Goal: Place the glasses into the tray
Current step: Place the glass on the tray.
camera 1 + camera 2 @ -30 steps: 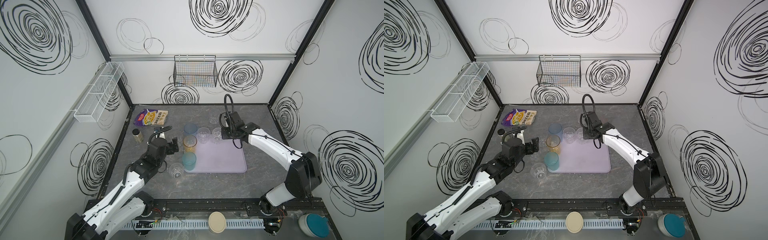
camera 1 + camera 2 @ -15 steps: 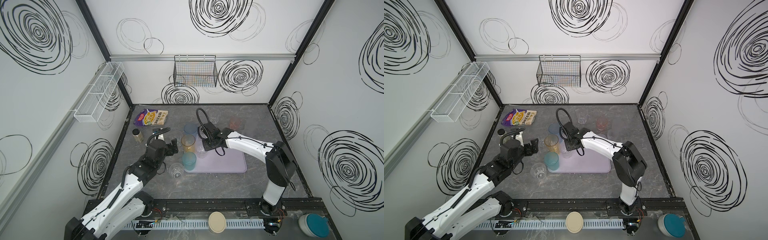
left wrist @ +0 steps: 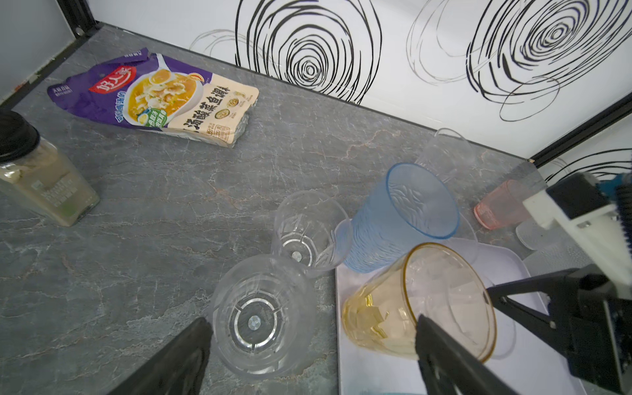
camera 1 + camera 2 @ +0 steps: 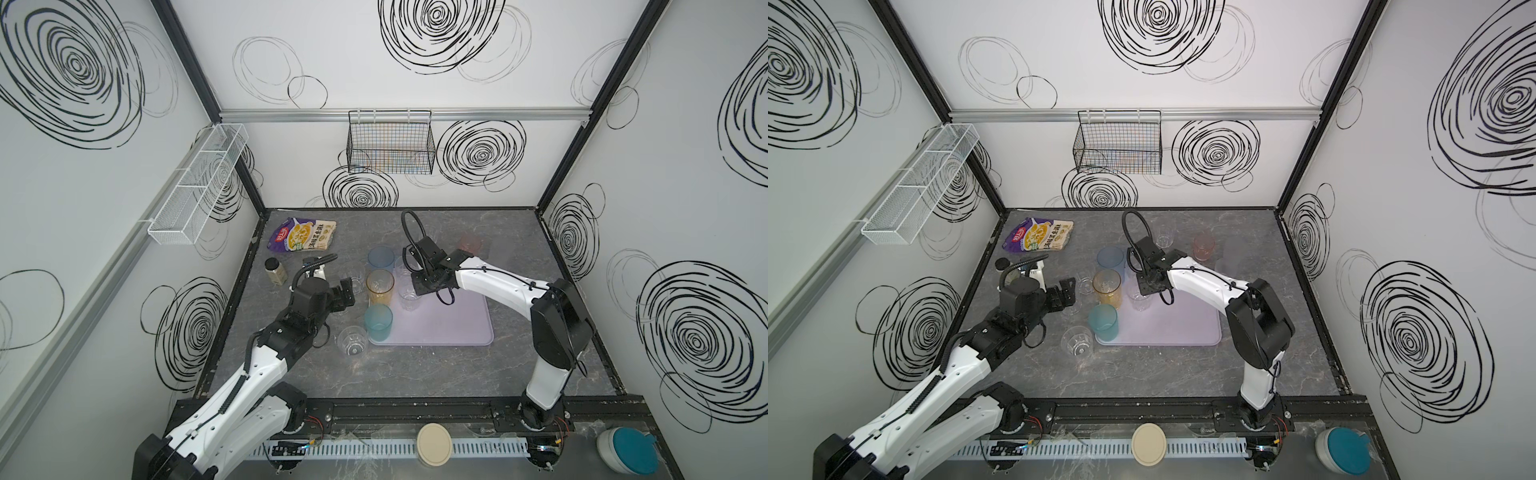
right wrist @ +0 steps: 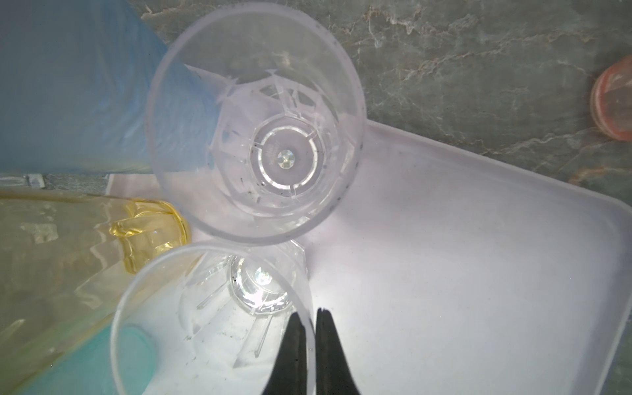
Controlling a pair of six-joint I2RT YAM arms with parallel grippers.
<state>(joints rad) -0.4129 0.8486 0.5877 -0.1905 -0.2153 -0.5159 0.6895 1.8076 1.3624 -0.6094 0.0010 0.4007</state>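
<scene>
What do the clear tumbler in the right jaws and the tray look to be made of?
The clear tumbler looks like moulded plastic, though glass can't be ruled out: glossy, see-through, with a thin rim, ribs and a round moulding mark in the base. The tray is likely plastic too: matte pale lavender, even colour, rounded corner, low rim.

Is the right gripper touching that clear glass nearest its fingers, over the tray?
Touching. In the right wrist view the right gripper pinches the rim of the clear glass, one finger inside the wall, one outside.
</scene>
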